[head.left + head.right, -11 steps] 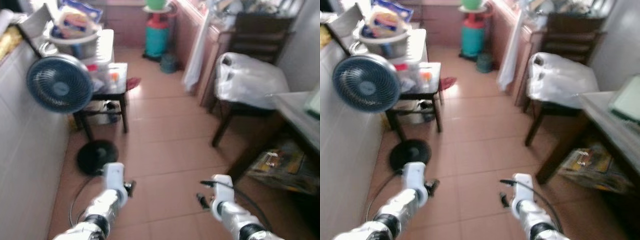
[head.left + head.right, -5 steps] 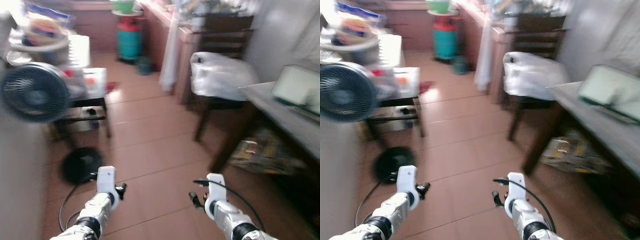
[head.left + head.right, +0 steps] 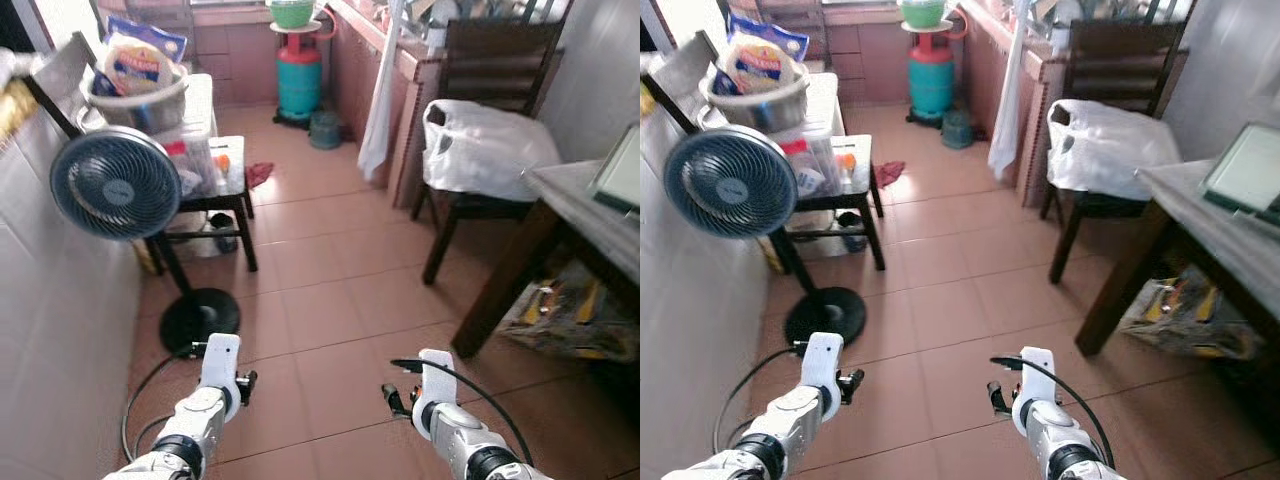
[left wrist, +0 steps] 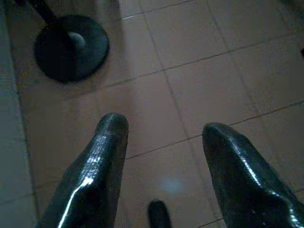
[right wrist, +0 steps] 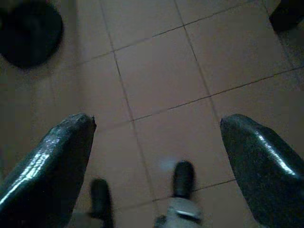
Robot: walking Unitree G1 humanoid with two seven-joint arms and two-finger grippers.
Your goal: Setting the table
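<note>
A dark wooden table [image 3: 585, 215] stands at the right edge, with a flat green-and-white item [image 3: 620, 168] on its top, partly cut off. Both my arms are held low in front over the tiled floor, well short of the table. My left gripper [image 4: 164, 124] is open with bare floor between its black fingers. My right gripper [image 5: 157, 119] is also open and holds nothing. In the eye views the left wrist [image 3: 220, 372] and the right wrist [image 3: 432, 385] sit near the lower edge.
A standing fan [image 3: 115, 185] with a round black base [image 3: 200, 318] is at my left by the white wall. Behind it stands a cluttered chair. A chair carries a white bag [image 3: 485, 145]. A gas cylinder [image 3: 298, 80] stands far back.
The whole picture swung left and back right and is now sharp, so the camera moved. Both arms keep the same low pose with nothing in them.
</note>
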